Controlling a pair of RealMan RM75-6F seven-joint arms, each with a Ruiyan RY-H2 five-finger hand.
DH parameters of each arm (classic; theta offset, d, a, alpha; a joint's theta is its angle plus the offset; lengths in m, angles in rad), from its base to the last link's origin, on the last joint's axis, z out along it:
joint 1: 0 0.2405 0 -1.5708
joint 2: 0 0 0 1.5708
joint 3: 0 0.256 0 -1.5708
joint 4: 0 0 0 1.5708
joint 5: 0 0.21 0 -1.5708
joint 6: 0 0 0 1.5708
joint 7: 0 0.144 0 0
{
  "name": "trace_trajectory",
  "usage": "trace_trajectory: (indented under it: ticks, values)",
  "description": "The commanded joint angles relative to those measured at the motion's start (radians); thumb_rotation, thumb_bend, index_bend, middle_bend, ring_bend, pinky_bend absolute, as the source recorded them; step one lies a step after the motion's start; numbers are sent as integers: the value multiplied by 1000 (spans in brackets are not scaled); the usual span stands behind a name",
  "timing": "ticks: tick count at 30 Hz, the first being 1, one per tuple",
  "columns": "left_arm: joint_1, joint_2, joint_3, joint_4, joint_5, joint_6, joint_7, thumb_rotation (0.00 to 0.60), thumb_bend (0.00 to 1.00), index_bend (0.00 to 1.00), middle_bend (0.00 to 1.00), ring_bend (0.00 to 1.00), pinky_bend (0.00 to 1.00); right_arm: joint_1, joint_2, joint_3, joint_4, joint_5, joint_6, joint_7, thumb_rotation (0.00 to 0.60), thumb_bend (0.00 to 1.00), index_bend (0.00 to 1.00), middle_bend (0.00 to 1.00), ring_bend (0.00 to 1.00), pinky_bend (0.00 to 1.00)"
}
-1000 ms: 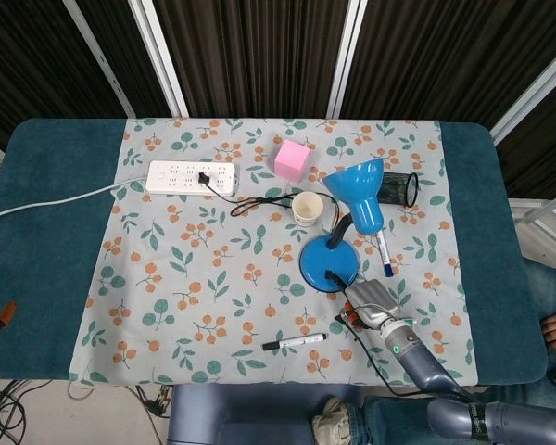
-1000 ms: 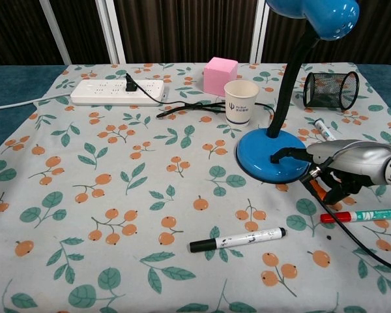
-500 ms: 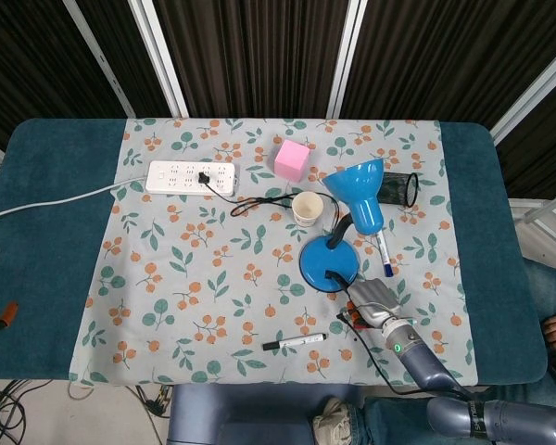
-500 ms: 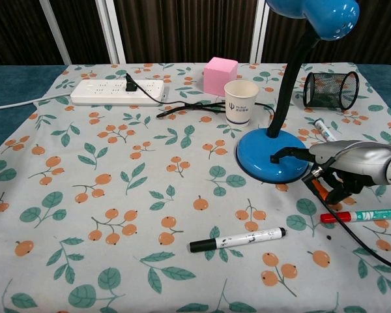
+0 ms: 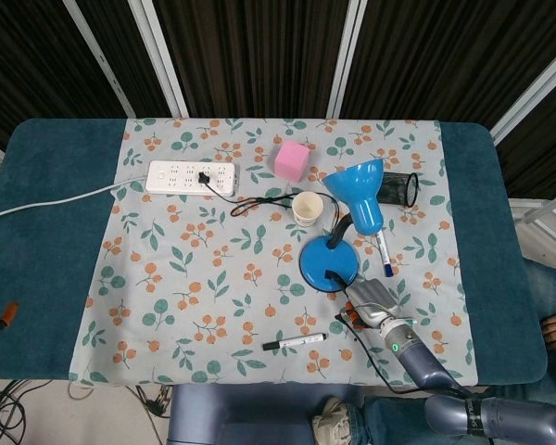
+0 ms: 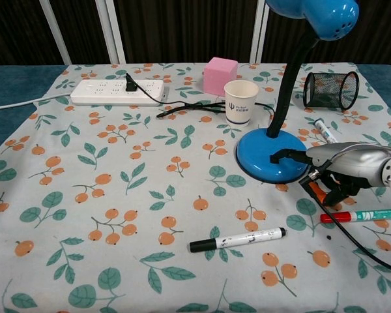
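while right hand (image 6: 342, 171) rests by blue lamp base (image 6: 267, 163), fingers curled w/ orange bit inside, grip unclear, red marker (image 6: 362, 215) just beside, left hand partly in view

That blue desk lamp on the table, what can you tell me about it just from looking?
The blue desk lamp looks glossy, like painted metal. It has a round flat base, a curved black neck and a cone-shaped shade up to the right of a paper cup. It stands upright on the floral cloth, right of centre. A black cord leaves the base. The right robot hand lies beside the base with one fingertip reaching onto its top surface. Whether the lamp is lit cannot be told.
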Motion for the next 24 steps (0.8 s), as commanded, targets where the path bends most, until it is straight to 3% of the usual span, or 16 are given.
trace_trajectory:
  ticks: [1, 12, 15, 20, 24]
  values:
    - [0, 0, 0, 0, 1, 1, 0, 600, 279, 73, 56, 0, 70, 11, 1, 2, 5, 15, -6, -9, 600, 755, 42, 712, 780, 1000]
    - [2, 3, 0, -1, 2, 4, -4, 600, 279, 73, 56, 0, 70, -15, 62, 40, -62, -17, 96, 36, 600, 754, 42, 695, 763, 1000]
    - [3, 3, 0, -2, 2, 6, -4, 600, 279, 74, 56, 0, 70, -33, 128, 39, -116, -36, 123, 43, 600, 678, 37, 599, 670, 1000]
    - [3, 3, 2, -5, 5, 6, 0, 600, 279, 73, 56, 0, 70, -67, 237, -1, -205, -69, 174, -10, 600, 448, 2, 401, 438, 1000]
    - [6, 4, 3, -8, 10, 12, 1, 600, 279, 74, 56, 0, 69, -125, 283, -27, -233, -152, 256, 24, 600, 397, 0, 357, 381, 1000]
